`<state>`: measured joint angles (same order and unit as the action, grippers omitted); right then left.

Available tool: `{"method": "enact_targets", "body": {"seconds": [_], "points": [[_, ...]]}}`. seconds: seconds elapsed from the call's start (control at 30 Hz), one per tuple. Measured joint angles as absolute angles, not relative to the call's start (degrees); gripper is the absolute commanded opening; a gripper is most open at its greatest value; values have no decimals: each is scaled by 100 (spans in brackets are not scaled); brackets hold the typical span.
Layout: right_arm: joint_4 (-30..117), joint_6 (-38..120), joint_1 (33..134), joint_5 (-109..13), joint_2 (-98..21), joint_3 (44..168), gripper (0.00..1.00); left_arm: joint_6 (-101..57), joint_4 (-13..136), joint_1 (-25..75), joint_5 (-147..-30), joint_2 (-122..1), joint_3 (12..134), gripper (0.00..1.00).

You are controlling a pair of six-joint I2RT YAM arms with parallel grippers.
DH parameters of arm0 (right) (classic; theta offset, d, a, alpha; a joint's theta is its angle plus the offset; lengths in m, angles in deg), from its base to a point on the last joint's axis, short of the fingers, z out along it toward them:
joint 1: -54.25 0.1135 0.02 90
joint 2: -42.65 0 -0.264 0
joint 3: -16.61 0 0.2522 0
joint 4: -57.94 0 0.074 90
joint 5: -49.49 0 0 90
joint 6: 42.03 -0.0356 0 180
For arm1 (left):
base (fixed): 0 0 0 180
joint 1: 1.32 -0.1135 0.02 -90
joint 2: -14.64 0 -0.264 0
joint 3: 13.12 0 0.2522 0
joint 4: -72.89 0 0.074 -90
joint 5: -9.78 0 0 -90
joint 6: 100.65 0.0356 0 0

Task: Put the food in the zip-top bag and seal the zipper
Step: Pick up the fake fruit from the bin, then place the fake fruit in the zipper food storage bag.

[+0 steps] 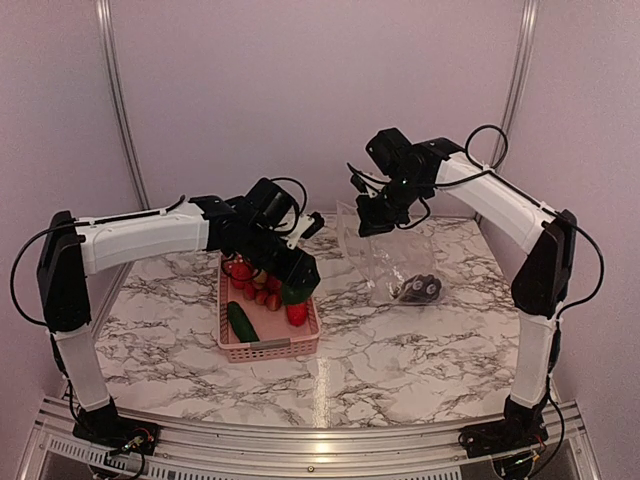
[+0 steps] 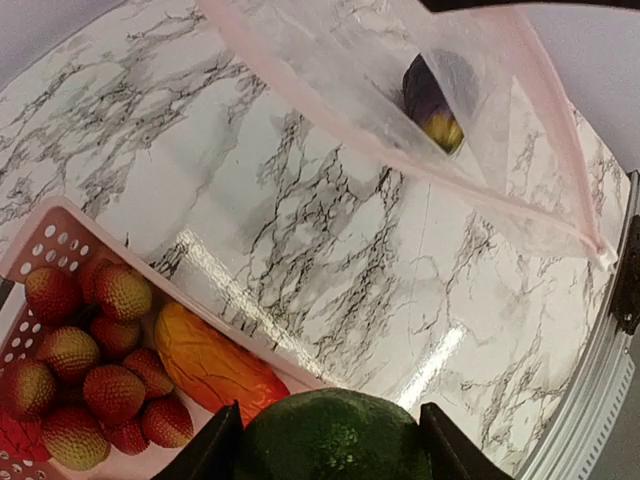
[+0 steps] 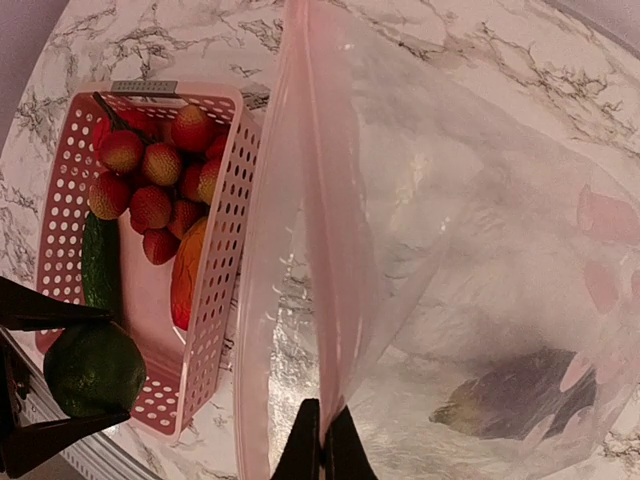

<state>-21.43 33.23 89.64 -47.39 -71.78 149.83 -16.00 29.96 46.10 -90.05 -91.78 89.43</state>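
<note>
My left gripper (image 2: 332,445) is shut on a round dark green fruit (image 2: 335,430) and holds it over the near right corner of the pink basket (image 1: 268,349); the fruit also shows in the top view (image 1: 293,294) and the right wrist view (image 3: 93,368). My right gripper (image 3: 322,440) is shut on the pale pink zipper strip (image 3: 310,200) and holds the mouth of the clear zip-top bag (image 1: 395,262) up and open. A purple eggplant (image 3: 520,395) lies inside the bag. The basket holds several red balls (image 2: 90,360), an orange-red fruit (image 2: 205,360) and a cucumber (image 1: 242,322).
The basket stands on the marble table (image 1: 400,350), left of the bag. The bag's bottom rests on the table at the right middle. The metal table edge (image 1: 320,440) runs along the front, and pale walls close in the back.
</note>
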Motion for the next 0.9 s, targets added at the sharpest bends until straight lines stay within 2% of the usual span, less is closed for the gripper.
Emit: {"method": "enact_targets", "body": {"seconds": [0.23,0.57,0.6,0.9], "points": [[-2191,3323,8964,-4894,-7224,15291,0,-2304,3812,4604,-8926,-9162,9522,41],[-2226,3281,8964,-5250,-7259,15431,0,-3322,5158,4619,-8900,-9029,9540,37],[-2224,3239,8967,-5368,-7259,15431,0,-3580,5610,4628,-8786,-8948,9527,37],[-2171,2977,8964,-5659,-7300,15643,0,-4223,6592,4628,-8242,-8882,9297,34]]}}
